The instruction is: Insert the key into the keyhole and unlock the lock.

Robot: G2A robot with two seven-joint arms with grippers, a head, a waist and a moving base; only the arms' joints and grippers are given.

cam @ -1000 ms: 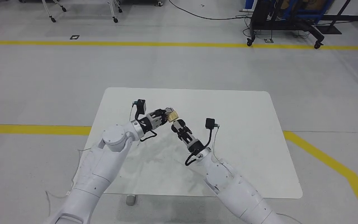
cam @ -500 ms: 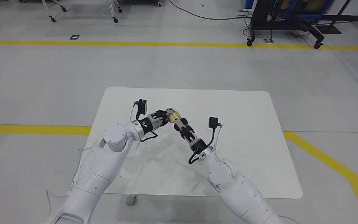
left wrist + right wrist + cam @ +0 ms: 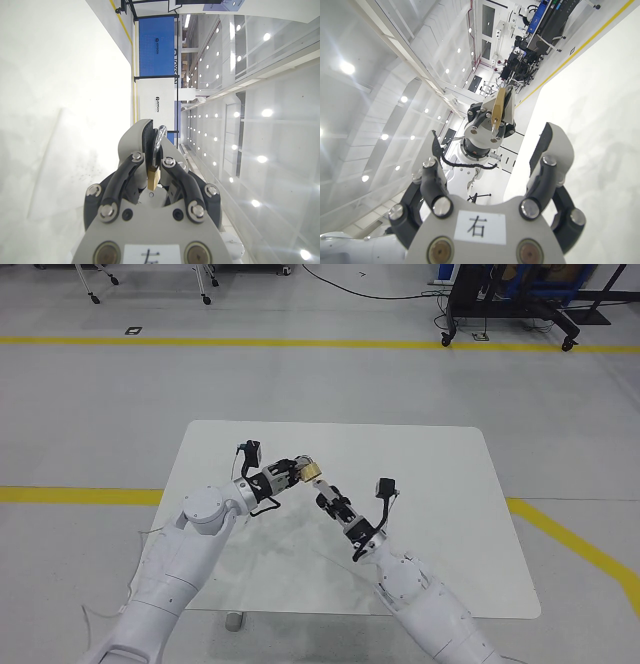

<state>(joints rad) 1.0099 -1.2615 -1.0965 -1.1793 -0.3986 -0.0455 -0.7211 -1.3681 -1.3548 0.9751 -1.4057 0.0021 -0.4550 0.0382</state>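
1. The lock point(image 3: 153, 178) is a small padlock with a flat, rectangular brass body and a curved, shiny steel shackle point(image 3: 159, 140).
2. The left gripper point(image 3: 155, 138) is clamped on the lock and holds it up above the table. The shackle is pinched between the ribbed black pads point(image 3: 147, 135), and the brass body sits back toward the palm.
3. The left gripper's fingers are smooth pale-grey shells. They ride on curved black links joined by bright round metal pins.
4. The right gripper point(image 3: 492, 143) has its fingers spread wide with nothing between them. It faces the lock from near, not touching it. Its dark pads point(image 3: 538, 150) look rough, and one is frayed along its edge.
5. In the top view the two grippers point at each other over the left half of the table point(image 3: 440, 544), a white matte slab with rounded corners. From there the lock is only a tan speck at the left gripper's tip.
6. The left wrist view shows faint grey smudges and fine dark specks on the table surface.
7. In the right wrist view the lock is seen edge-on, as a slim brass bar in the left gripper.
8. A small silvery bit point(image 3: 494, 128) shows at the end of that bar nearest the left gripper's base. It is too small to make out what it is.
9. The pads cover part of the shackle, and the links cut off the sides of the brass body.
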